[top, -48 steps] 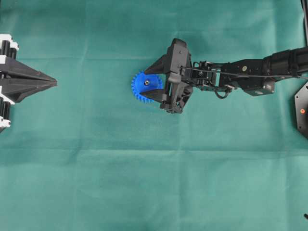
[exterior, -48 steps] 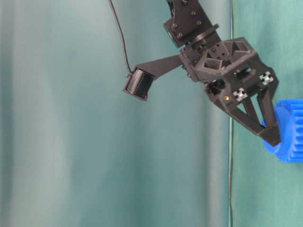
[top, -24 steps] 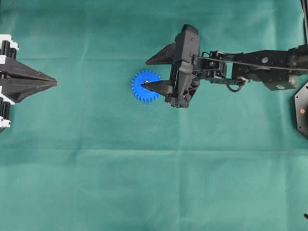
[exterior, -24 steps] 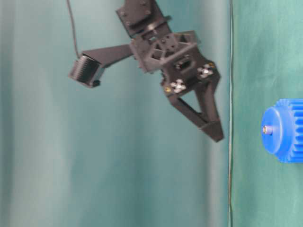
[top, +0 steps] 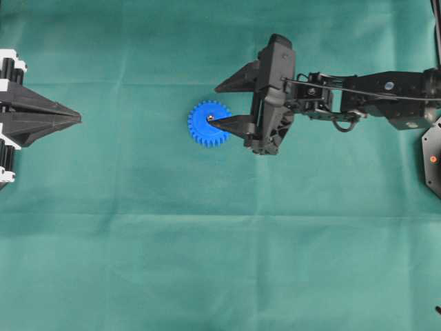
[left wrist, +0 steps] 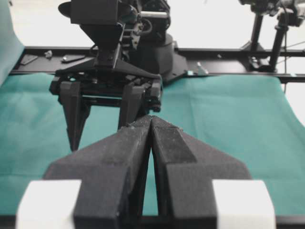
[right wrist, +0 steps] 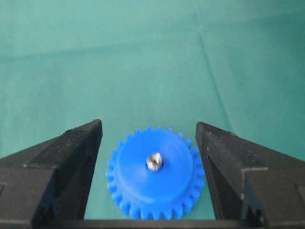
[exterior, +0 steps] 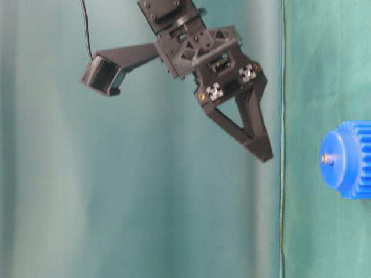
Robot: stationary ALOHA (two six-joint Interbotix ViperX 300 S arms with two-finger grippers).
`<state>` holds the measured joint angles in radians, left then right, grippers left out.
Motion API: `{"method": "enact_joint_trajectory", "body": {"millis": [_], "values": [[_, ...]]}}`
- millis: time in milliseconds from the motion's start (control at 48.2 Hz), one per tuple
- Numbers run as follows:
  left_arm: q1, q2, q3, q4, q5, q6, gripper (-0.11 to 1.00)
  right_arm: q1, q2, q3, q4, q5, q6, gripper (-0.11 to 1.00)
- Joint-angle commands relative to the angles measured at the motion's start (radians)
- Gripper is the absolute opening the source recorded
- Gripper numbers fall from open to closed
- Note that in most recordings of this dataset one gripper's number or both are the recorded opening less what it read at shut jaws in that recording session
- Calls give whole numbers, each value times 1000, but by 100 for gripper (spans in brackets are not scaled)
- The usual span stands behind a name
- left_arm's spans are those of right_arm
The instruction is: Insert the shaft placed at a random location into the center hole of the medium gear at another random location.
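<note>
— One gear only, the medium gear, lying flat on the green cloth a little left of the middle in the overhead view. Where is the shaft?

— The shaft stands in the center hole of the raised hub, its silvery tip poking out above the blue. Its long axis runs straight up from the table; in the table-level view, which is turned sideways, the tip points left, away from the cloth.

— And the grippers?

— The right gripper hangs above the gear's right side with its jaws spread wide and nothing between them. In the table-level view its fingertips are clear of the hub with a gap between. From the right wrist camera the two fingers flank the gear, one on each side, touching neither teeth nor hub. The left gripper sits at the far left edge of the overhead view, its jaws pressed together on nothing.

— Room around the gear?

— Bare cloth on all sides of it; the left gripper is well apart from it, and the cloth's edges are far from the teeth
</note>
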<state>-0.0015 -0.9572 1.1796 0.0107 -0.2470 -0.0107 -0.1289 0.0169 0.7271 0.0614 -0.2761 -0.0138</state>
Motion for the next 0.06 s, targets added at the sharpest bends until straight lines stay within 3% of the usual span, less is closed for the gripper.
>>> {"method": "enact_joint_trajectory", "body": {"millis": [0, 41], "values": [[2, 8, -20, 2, -9, -2, 0, 0, -54, 12, 3, 2, 6, 78], [2, 8, -20, 3, -9, -2, 0, 2, -69, 28, 3, 2, 8, 78]]}}
